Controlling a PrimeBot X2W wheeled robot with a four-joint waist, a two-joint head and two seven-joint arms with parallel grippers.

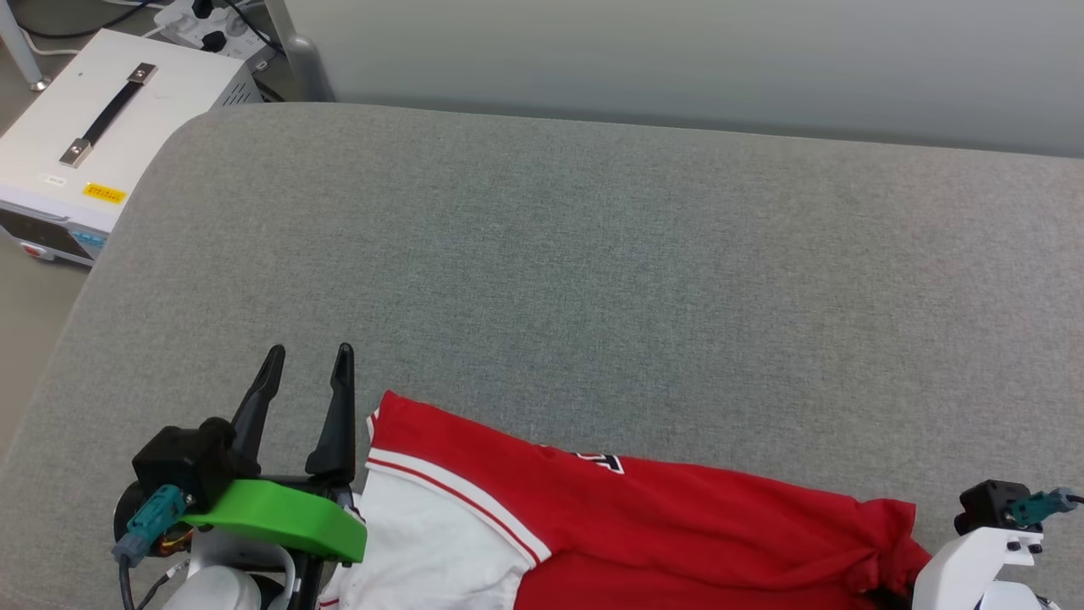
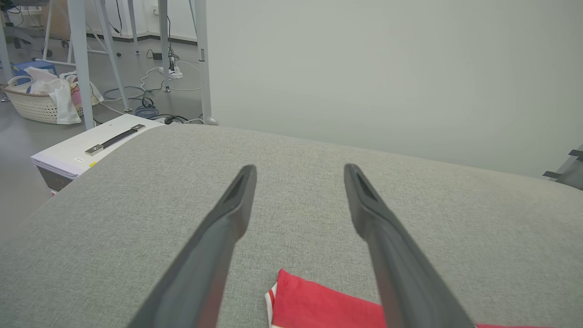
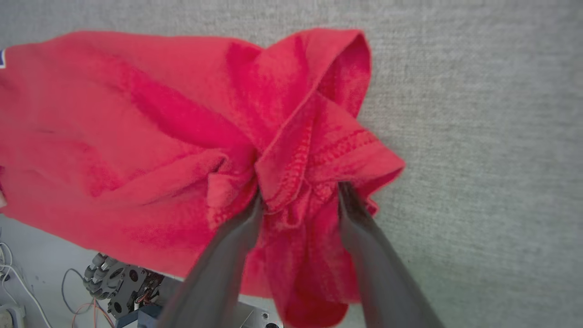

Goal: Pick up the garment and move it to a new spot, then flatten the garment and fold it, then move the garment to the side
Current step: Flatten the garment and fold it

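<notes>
White case (image 1: pixel 110 127): at 10 o'clock in the head view, off the corner of the grey padded surface (image 1: pixel 593 254), black carry handle (image 1: pixel 110 114) on top.
Left gripper (image 1: pixel 309 349): at 7 o'clock, released, its two dark fingers spread with nothing between them, tips pointing to 12 o'clock over bare grey cloth.
Left wrist view: the same fingers frame the padding; a red corner of the shirt lies at 6 o'clock, just short of the right-hand finger.
The garment (image 1: pixel 677 517): at 6 o'clock on the near edge of the surface, lying crumpled from 7 to 4 o'clock.
White sleeve (image 1: pixel 423 542): the left end, with striped trim, just beside the left gripper.
Black lettering (image 1: pixel 603 462): a small part shows at the upper fold.
Right gripper (image 3: pixel 300 191): at 4 o'clock, closing on the garment; a bunched wad of red hem sits between its fingers, both tips pressed into the cloth, and folds run toward them.
Garment's right end: hangs past the surface's edge below the fingers.
</notes>
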